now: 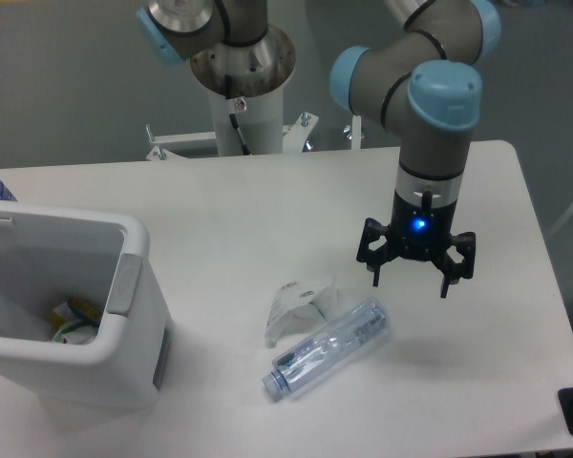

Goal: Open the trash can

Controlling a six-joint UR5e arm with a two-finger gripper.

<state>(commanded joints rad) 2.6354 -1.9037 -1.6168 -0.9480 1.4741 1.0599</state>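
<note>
Arm reaches down from the base column at 12 o'clock, wrist tilted, blue indicator light lit. Gripper (411, 278) points down at a tilt over the white table (267, 205), fingers spread wide, nothing between them, hovering above the surface at centre-right.

Trash can (124, 367) sits at the far left edge, about 9 o'clock from the gripper and well apart from it. Its top is open: interior visible, some scraps at the bottom. Grey push tab (126, 284) on the rim faces the gripper side.

Between the two: clear plastic bottle (327, 347) lying on its side at 7 o'clock from the gripper, with a crumpled white wrapper (296, 305) touching it.
</note>
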